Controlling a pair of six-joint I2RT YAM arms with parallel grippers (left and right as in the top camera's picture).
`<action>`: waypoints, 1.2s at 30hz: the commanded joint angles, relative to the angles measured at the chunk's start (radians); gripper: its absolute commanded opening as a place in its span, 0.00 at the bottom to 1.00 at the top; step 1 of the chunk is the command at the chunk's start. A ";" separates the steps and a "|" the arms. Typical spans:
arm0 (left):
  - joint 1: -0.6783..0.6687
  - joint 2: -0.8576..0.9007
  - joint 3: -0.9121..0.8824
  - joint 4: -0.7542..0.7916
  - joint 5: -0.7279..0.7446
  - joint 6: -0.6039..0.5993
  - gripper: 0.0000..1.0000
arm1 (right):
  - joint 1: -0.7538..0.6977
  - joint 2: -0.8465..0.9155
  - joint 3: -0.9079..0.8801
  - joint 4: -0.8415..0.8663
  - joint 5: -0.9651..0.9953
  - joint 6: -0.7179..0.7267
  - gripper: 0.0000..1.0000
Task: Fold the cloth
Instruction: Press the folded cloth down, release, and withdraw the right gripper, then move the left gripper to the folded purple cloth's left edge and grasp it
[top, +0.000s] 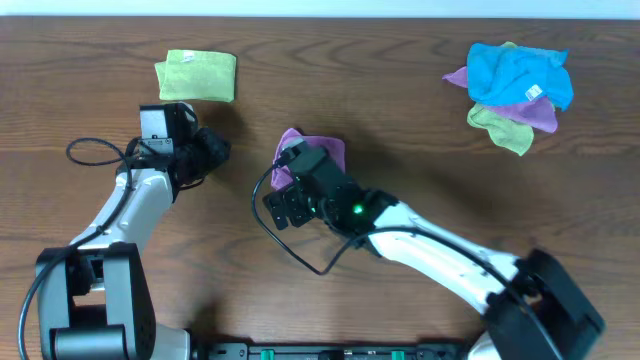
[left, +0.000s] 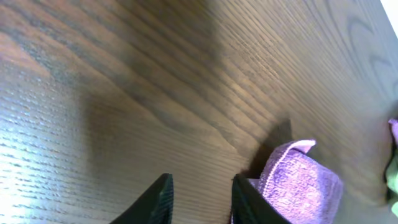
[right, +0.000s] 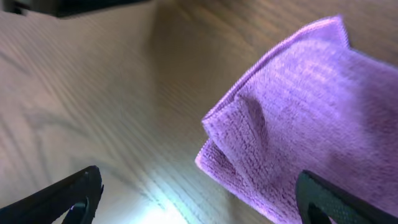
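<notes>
Cloth: the lilac microfibre cloth (top: 322, 150) lies on the wooden table (top: 430, 150) near the middle, gathered into a small compact shape, not spread out.
Layers: in the right wrist view one corner shows two thicknesses stacked with a soft crease between them, so at least one fold looks to be in.
Right gripper: the right gripper (right: 199, 185) is moving well above the cloth's near edge with its fingers spread wide and nothing between them.
Left gripper: the left gripper (left: 200, 188) sits beside the cloth, apart from it, with a moderate gap between its fingers and only bare wood in that gap.
Other cloths: a folded green cloth (top: 196, 76) lies at the far left, and a bunched pile of blue, purple and green cloths (top: 515, 85) at the far right, both well apart from the work.
Done: the cloth appears reduced to a folded packet, and neither gripper holds it.
Left: possibly a last fold or squaring of the edges. The right arm hides much of the cloth from above, so I cannot tell how neat it is.
</notes>
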 joint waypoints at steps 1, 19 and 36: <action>0.004 -0.022 0.012 -0.002 0.024 -0.016 0.36 | 0.006 -0.043 0.016 -0.043 0.000 -0.005 0.99; -0.003 -0.022 0.012 -0.050 0.262 -0.119 0.95 | -0.222 -0.335 0.005 -0.490 -0.008 0.002 0.99; -0.142 -0.021 -0.024 -0.180 0.233 -0.169 0.95 | -0.267 -1.181 -0.447 -0.623 -0.075 0.155 0.99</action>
